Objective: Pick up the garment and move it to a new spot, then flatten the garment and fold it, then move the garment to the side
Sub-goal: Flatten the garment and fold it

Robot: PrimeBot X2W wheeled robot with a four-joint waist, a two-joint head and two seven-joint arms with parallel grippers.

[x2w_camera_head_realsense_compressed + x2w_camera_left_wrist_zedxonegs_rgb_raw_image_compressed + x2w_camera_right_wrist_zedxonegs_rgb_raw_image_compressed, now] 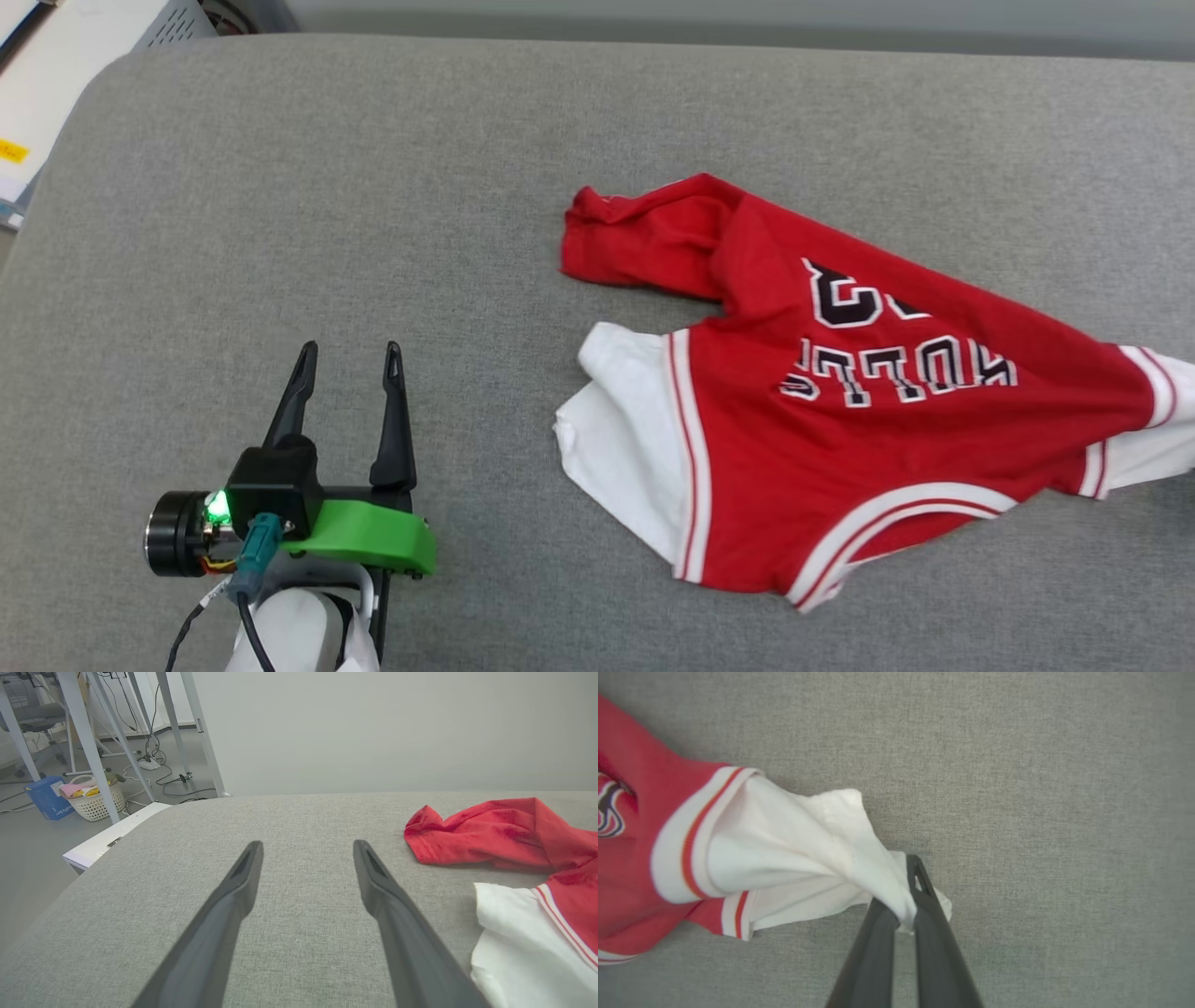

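Note:
The garment (868,401), a red jersey T-shirt with white sleeves, striped trim and black lettering, lies rumpled on the grey padded table (373,205), right of centre. In the right wrist view my right gripper (903,905) is shut on the edge of a white sleeve (794,844), which pulls up toward the fingers. My left gripper (350,359) stands open over bare table at the lower left, well left of the garment. The left wrist view has its fingers (233,891) spread apart, with the garment (509,835) off to their right.
The table's rounded left edge drops to the floor, where white frame legs (93,742), cables, a white laundry basket (93,800) and a blue box (46,795) stand. A white unit (56,84) sits beyond the table's far left corner.

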